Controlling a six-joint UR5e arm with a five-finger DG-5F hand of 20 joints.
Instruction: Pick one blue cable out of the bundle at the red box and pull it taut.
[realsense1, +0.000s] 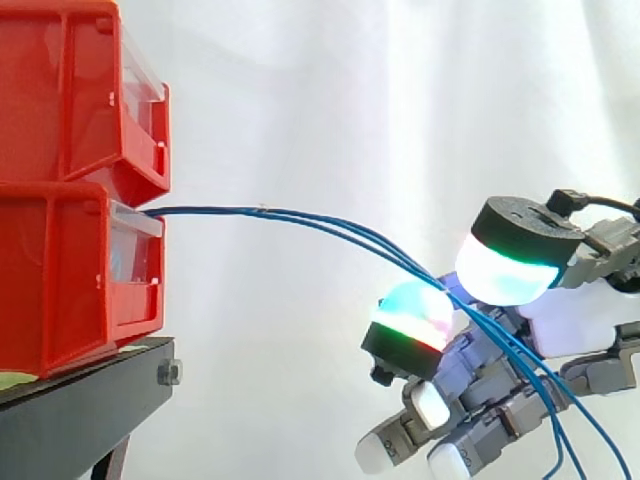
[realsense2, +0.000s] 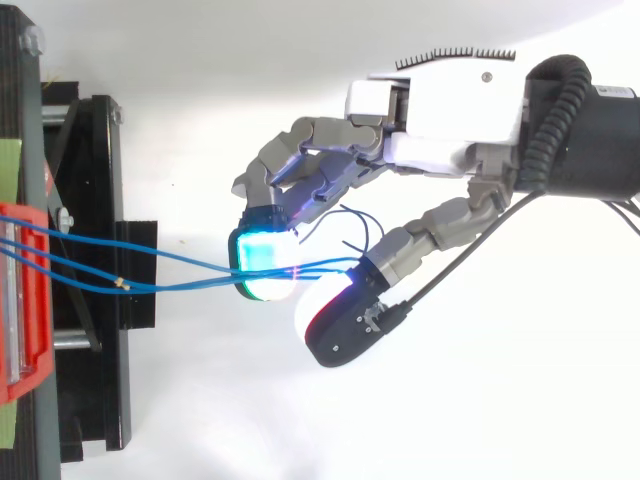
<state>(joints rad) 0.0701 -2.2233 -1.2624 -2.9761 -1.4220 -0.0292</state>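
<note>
— Where they leave the red bins (realsense1: 70, 270) in the side view, how do the blue cables (realsense1: 300, 217) run?
— Lengthwise toward the hand (realsense1: 570, 320), sloping down, passing between two pads (realsense1: 505, 272); their ends are cut off below it.
— From above?
— Converging at the hand (realsense2: 440, 110); which strand is to be gripped, I can't tell.

Thin blue cables (realsense1: 230, 210) fan from the red box (realsense1: 60, 280), sagging rightward.
</note>
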